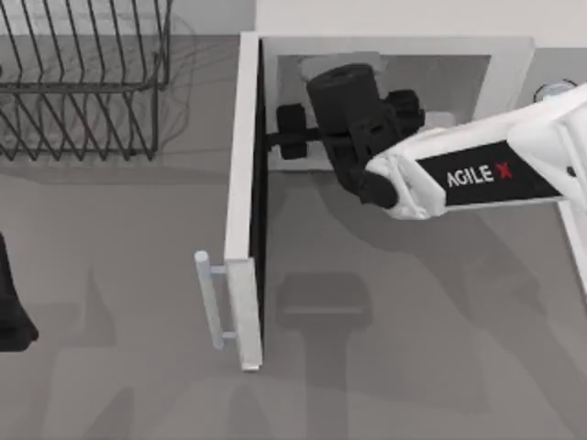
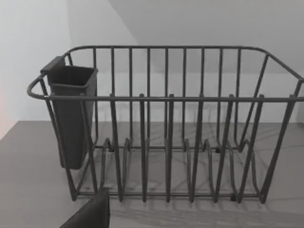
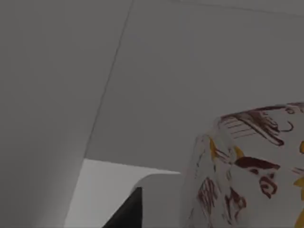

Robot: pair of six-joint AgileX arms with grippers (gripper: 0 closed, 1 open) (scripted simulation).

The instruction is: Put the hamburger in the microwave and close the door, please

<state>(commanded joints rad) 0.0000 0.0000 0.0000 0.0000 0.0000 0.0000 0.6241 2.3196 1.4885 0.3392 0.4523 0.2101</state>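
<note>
Now right gripper [image 1: 286, 137] inside big white box microwave [image 1: 514, 55] — cream blotched hamburger [image 3: 251, 171] close before it, grip state unclear; white slab door [image 1: 243, 211] open.

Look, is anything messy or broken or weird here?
Nothing looks spilled or broken. The microwave door stands wide open because the right arm is reaching inside with the hamburger. The dish rack sits upright and empty.

I see the microwave [image 1: 514, 55] at the desk's [image 1: 110, 275] back, its door [image 1: 244, 202] swung forward, the dish rack [image 1: 83, 82] left; the hamburger [image 3: 251, 175] seems inside.
</note>
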